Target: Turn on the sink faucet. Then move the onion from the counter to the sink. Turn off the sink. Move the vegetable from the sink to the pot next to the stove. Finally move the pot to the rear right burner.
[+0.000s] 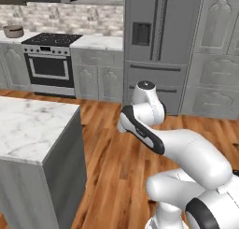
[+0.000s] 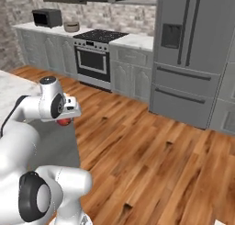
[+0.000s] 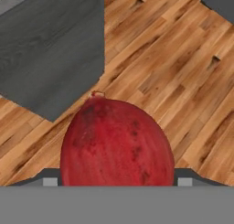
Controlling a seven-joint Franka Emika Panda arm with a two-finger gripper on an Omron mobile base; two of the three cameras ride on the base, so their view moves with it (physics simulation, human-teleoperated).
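Observation:
A dark red onion (image 3: 116, 143) sits between my finger tips in the hand view, with my gripper (image 3: 116, 181) shut on it above the wooden floor. From the right base view the onion (image 2: 64, 122) peeks out under the white hand, beside the island's edge. The pot (image 1: 13, 31), a brownish bowl shape, stands on the far counter left of the stove (image 1: 51, 39); the right base view also shows the pot (image 2: 71, 26) and the stove (image 2: 101, 35). The sink and faucet are out of view.
A marble-topped island (image 1: 32, 125) with a dark grey side (image 3: 55, 45) stands close on my left. The steel fridge (image 1: 158, 41) and grey cabinets line the far wall. A microwave (image 2: 47, 18) sits on the far counter. Open wooden floor (image 2: 147, 141) lies between.

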